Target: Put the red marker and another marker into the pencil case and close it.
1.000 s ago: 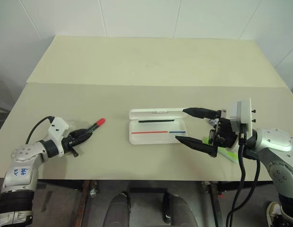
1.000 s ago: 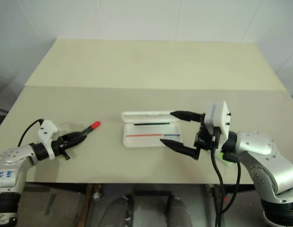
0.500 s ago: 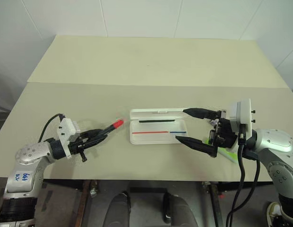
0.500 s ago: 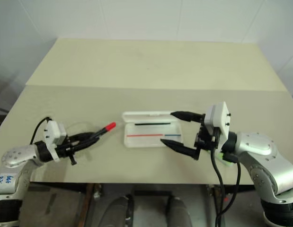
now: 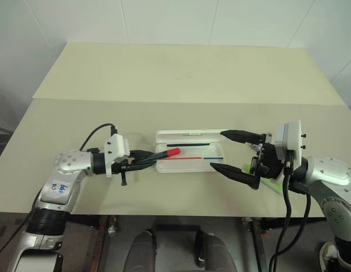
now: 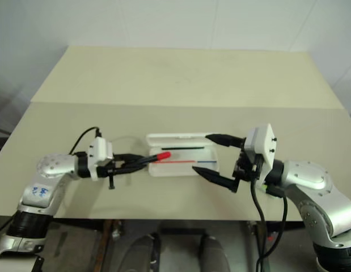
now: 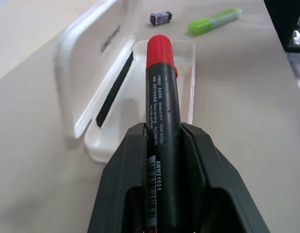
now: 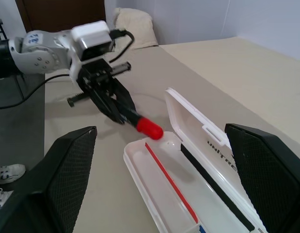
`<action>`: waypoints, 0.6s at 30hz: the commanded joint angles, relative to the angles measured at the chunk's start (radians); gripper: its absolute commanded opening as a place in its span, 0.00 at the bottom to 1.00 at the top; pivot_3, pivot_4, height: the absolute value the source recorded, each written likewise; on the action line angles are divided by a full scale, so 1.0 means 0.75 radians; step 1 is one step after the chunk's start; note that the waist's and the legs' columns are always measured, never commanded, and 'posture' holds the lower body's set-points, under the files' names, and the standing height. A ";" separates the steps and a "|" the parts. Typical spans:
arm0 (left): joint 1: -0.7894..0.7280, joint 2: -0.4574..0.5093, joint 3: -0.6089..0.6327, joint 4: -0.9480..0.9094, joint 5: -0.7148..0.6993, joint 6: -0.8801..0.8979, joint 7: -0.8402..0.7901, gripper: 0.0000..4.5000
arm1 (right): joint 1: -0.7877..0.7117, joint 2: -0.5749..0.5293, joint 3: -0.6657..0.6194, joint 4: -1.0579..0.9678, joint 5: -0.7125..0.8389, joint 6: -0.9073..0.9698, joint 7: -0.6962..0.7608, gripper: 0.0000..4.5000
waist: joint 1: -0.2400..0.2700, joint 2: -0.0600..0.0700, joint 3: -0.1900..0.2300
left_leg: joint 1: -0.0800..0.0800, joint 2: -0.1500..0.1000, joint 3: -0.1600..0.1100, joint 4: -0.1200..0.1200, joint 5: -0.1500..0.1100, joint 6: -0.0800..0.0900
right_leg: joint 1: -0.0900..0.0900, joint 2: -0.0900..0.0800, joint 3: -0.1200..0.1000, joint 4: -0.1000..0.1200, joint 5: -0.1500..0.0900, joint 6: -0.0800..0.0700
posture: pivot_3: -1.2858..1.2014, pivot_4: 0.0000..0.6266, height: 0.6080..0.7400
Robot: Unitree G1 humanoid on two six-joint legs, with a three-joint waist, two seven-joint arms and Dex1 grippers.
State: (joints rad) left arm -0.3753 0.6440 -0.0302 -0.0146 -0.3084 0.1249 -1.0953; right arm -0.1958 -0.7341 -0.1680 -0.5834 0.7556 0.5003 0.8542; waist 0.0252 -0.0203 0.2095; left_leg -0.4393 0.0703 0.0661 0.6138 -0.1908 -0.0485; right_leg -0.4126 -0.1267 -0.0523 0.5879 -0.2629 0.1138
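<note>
Left jaws gripping red marker [image 7: 161, 97], label "AWM21601"

Robot test room or lab, bare beige table [image 5: 181, 73], plain white panelled walls [image 5: 164, 20]

The red marker [image 5: 167, 153] hangs level over the open white pencil case's [image 5: 189, 157] end (another marker [image 7: 213, 20], lime-green, lies beyond).

Red marker [image 5: 166, 153] tip over pencil case [image 5: 189, 152] left end.
</note>
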 commanded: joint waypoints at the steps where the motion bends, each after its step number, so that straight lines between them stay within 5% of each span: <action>1: -0.076 -0.017 -0.052 0.043 0.039 -0.024 -0.014 0.14 | 0.003 0.009 -0.037 -0.054 0.005 -0.030 -0.030 1.00 | -0.002 0.000 0.000 | 0.000 0.000 0.000 0.000 0.000 0.000 | 0.000 0.000 0.000 0.000 0.001 0.001 | 0.52 0.24 1.00; 18: -0.313 -0.207 -0.228 0.234 0.247 -0.093 0.093 0.14 | 0.119 -0.039 -0.090 -0.120 0.032 -0.009 -0.043 1.00 | 0.002 0.000 0.000 | 0.000 0.000 0.000 0.005 0.000 0.001 | 0.001 0.001 0.001 0.002 0.003 0.005 | 0.52 0.24 1.00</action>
State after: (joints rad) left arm -0.5878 0.4949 -0.1971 0.1631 -0.1359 0.0744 -1.0379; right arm -0.1073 -0.7522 -0.2040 -0.6288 0.7590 0.5016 0.8201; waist 0.0266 -0.0205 0.2095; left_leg -0.4392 0.0703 0.0660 0.6173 -0.1907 -0.0475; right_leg -0.4118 -0.1263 -0.0516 0.5895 -0.2607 0.1178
